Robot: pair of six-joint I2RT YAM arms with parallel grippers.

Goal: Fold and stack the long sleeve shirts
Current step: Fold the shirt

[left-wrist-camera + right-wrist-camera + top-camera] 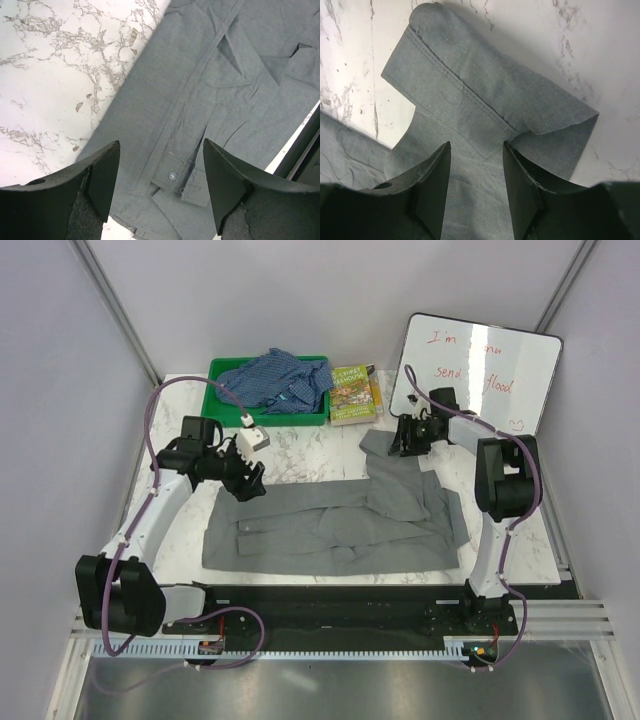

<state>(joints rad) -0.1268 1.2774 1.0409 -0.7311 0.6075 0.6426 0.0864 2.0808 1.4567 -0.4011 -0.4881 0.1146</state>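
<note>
The grey long sleeve shirt [330, 525] lies spread on the marble table, one sleeve reaching back toward the right. The blue check shirt [275, 380] is bunched in a green bin. My left gripper [246, 486] is open over the shirt's upper left edge. In the left wrist view the left gripper [161, 150] hangs over grey cloth and a buttoned cuff [172, 176]. My right gripper [405, 443] is open above the sleeve end at the back. In the right wrist view the right gripper [476, 147] straddles the folded sleeve end [485, 95] without holding it.
The green bin [222, 368] stands at the back left. A book [352, 392] lies beside it. A whiteboard [480, 370] leans at the back right. A black rail [340, 605] runs along the near edge. Bare marble [55, 75] lies left of the shirt.
</note>
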